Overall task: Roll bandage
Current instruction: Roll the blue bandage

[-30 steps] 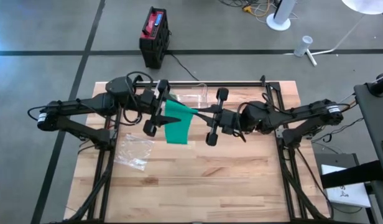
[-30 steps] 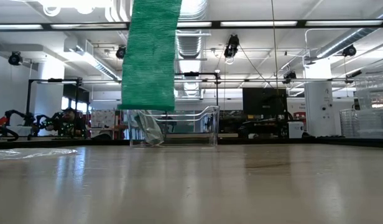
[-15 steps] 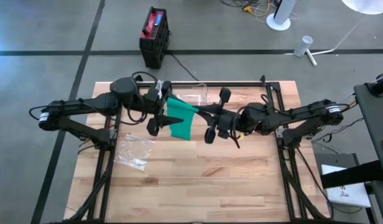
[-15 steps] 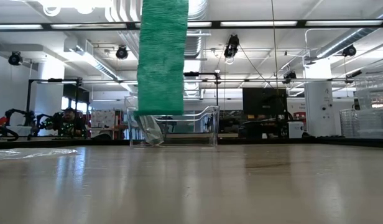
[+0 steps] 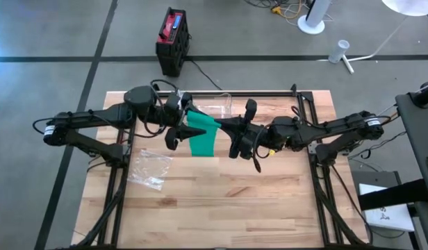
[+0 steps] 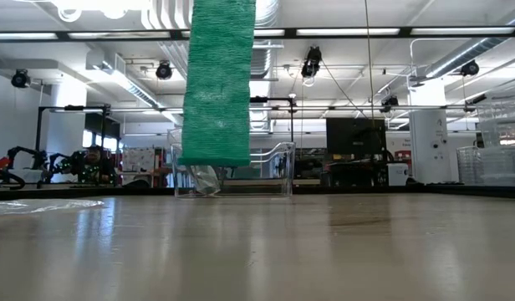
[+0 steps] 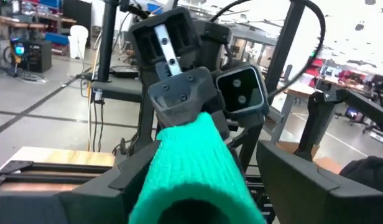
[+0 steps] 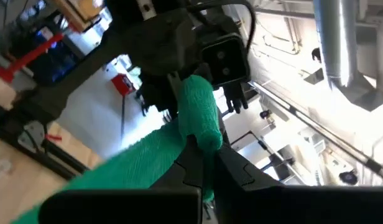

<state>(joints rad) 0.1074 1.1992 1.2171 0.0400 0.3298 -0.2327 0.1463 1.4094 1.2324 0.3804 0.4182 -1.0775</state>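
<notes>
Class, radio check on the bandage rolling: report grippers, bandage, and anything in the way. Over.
Right gripper shut on green bandage, held above table. Left gripper around rolled end, grip unclear. Loose tail hangs clear. Plastic bag lies aside; nothing blocking.

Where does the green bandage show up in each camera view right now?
High view: green bandage at centre, between both arms.
Low view: hanging from the top edge, left of middle.
Left wrist view: rolled end, bottom centre.
Right wrist view: centre, trailing down-left.
Shared landmark: clear plastic box, behind the bandage in the low view.
</notes>
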